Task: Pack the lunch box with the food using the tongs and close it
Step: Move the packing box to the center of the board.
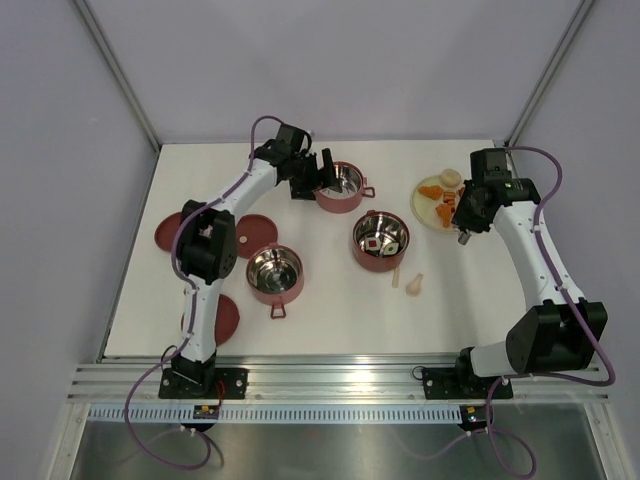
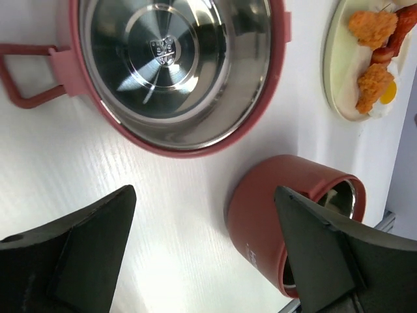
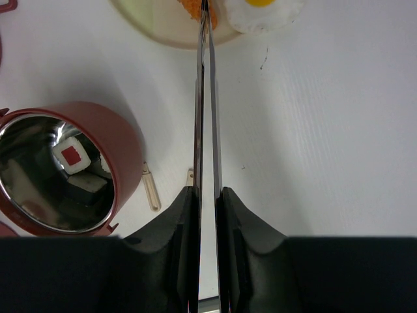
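The lunch box stands apart as three dark-red bowls. An empty one (image 1: 340, 185) (image 2: 176, 59) lies just beyond my open left gripper (image 1: 322, 170) (image 2: 205, 190), which holds nothing. A second bowl (image 1: 380, 240) (image 3: 58, 169) (image 2: 293, 215) holds white and dark food pieces (image 3: 71, 155). The third (image 1: 275, 272) is empty. My right gripper (image 1: 463, 232) (image 3: 210, 190) is shut on the silver tongs (image 3: 208, 98). Their arms are pressed nearly together. Their tips reach an orange piece (image 3: 192, 5) on the cream plate (image 1: 425, 205) (image 3: 163, 32), beside a fried egg (image 3: 260, 10).
Dark-red disc lids lie at the left (image 1: 170, 232), behind the left arm (image 1: 255, 222) and near its base (image 1: 222, 318). A beige piece (image 1: 413, 285) (image 3: 151, 189) lies on the table by the filled bowl. Walls close in the table's back and sides.
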You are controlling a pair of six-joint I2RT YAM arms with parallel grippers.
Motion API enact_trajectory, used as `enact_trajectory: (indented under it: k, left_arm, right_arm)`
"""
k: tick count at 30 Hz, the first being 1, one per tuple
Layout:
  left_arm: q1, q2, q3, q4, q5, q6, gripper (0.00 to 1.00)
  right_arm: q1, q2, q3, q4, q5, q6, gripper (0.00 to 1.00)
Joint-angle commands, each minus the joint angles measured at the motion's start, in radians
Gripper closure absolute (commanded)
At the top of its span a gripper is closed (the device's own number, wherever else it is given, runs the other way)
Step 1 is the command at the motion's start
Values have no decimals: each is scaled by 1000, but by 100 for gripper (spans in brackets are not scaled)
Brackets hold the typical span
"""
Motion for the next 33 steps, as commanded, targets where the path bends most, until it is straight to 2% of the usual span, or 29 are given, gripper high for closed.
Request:
enact_trajectory:
  k: [1,6,21,26,33]
  left_arm:
    - [27,-135,-28,20,-99,17,9]
    - [101,-94,-34,54,-90,-31,9]
    - [121,176,237,167,8,-99,7]
    - [113,199,223,218,65,-129,7]
    - [73,158,153,258,97,-86,7]
  right_arm:
    - [-9,-18,-4,47,-46,3,73]
    - [-9,-25,-9,46,-46,-6,73]
    - [-9,-57,-27,41,-61,-9,72]
    - [-10,-72,-35,36,-57,-9,72]
    - [-9,-66,-38,43,-60,-8,72]
